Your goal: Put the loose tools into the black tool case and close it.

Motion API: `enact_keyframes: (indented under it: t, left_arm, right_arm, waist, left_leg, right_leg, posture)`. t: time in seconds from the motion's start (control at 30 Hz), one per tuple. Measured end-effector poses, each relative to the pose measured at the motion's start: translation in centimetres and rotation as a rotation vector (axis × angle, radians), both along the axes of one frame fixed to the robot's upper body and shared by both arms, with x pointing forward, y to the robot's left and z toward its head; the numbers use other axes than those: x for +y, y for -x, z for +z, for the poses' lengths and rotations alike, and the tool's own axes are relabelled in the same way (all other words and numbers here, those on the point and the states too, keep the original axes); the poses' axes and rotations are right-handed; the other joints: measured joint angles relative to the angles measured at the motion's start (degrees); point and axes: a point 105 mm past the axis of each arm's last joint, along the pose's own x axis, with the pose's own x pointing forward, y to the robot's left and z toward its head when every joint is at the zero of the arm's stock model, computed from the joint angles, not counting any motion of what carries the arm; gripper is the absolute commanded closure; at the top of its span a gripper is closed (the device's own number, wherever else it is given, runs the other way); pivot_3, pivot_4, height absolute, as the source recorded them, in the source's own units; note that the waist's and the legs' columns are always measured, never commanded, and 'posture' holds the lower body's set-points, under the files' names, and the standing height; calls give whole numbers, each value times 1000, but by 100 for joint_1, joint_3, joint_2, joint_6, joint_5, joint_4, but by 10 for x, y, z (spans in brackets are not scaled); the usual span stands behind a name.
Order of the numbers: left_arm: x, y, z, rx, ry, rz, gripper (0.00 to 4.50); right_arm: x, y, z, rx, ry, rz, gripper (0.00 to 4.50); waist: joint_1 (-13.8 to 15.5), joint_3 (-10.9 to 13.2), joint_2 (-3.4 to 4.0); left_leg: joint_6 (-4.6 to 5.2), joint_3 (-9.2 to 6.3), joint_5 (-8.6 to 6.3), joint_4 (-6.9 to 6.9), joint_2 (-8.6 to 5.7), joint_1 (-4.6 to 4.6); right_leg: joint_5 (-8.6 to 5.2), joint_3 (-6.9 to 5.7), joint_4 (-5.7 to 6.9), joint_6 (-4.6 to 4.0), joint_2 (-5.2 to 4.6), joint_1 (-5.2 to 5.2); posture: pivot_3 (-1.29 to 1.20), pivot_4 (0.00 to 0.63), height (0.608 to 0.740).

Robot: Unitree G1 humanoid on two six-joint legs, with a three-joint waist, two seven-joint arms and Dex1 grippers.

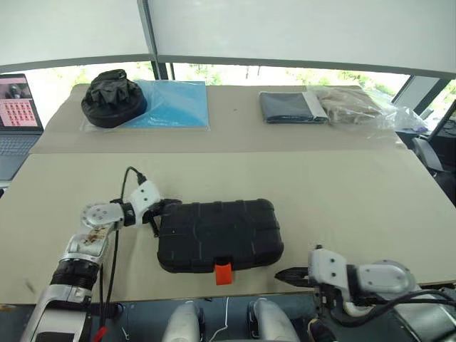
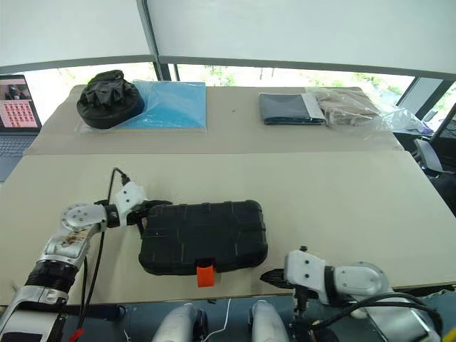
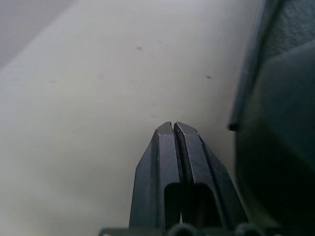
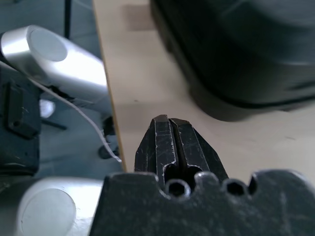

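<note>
Two claws flank the black tool case (image 1: 219, 235), which lies shut and flat on the beige tabletop (image 1: 342, 192) toward the near edge, its small orange latch (image 1: 224, 273) just short of that edge at six o'clock of the case. At nine o'clock of the case the left claw (image 1: 158, 214) sits by the case's left end, close against the upper left corner; whether it actually touches cannot be told. Its two black fingers (image 3: 173, 147) are pressed together with nothing between them, as the left wrist view shows, with the dark wall of the case just beside them. At about four o'clock of the case the right claw (image 1: 283, 275) points toward the case's near right corner, a short way off and not touching, above the tabletop's near edge. Its fingers (image 4: 170, 140) are likewise drawn tight together and hold nothing; the right wrist view shows bare tabletop between the tips and the case's rounded corner. On the far tabletop, at eleven o'clock of the case, a rounded black fabric bundle (image 1: 112, 98) rests on a blue plastic sheet (image 1: 174, 103). At one o'clock lies a flat dark grey folded cloth (image 1: 286, 107) with a clear bag of tan material (image 1: 353, 105) just beside it. A laptop (image 1: 18, 107) stands open at the far left.
</note>
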Motion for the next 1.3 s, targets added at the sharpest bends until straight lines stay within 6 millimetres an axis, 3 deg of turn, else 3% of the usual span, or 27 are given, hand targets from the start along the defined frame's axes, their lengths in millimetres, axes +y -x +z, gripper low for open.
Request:
enact_keyframes:
  t: [0.2,0.63,0.77,0.9,1.03,1.07,1.3]
  left_arm:
    - [12,13,-1,48,-8,-23,4417]
    - [39,46,-7,129,138,152,4417]
    - [50,38,-2,112,216,277,4417]
    - [54,24,34,50,339,295,4417]
    - [28,23,71,39,318,117,4417]
    - [13,23,76,48,296,51,4417]
    - [-44,28,56,120,194,-149,4417]
  right_arm:
    - [22,-30,1,-63,12,1,4500]
    - [34,-96,10,-201,-37,-188,4500]
    - [28,-100,12,-207,-40,-203,4500]
    - [10,-88,23,-174,-68,-208,4500]
    - [6,-53,24,-60,-72,-129,4500]
    - [7,-40,20,-13,-63,-104,4500]
    - [25,-27,12,52,-87,-78,4500]
  waist:
    - [-62,-1,1]
    - [-83,0,5]
    - [-49,2,4]
    - [44,5,2]
    - [76,4,2]
    - [81,5,2]
    - [36,5,1]
  left_leg:
    - [3,-5,-3,-3,0,4]
    - [0,1,-2,-4,7,11]
    - [-1,-2,-2,-3,5,5]
    - [-3,-2,-1,0,3,-6]
    - [-2,-3,-6,-2,-3,-11]
    - [-2,-3,-7,-2,-6,-12]
    - [-5,2,-4,0,-7,-6]
  right_leg:
    - [12,7,0,-23,-3,-1]
    - [12,12,14,-29,-7,-8]
    - [13,9,14,-29,-6,-8]
    - [12,0,9,-24,-10,-7]
    - [11,-1,1,-21,-12,-4]
    - [10,-1,0,-20,-12,-3]
    - [9,7,5,-20,2,-4]
  posture:
    - [0,150,740]
    - [0,150,740]
    - [0,150,740]
    - [0,150,740]
    - [0,150,740]
    - [0,150,740]
    - [0,150,740]
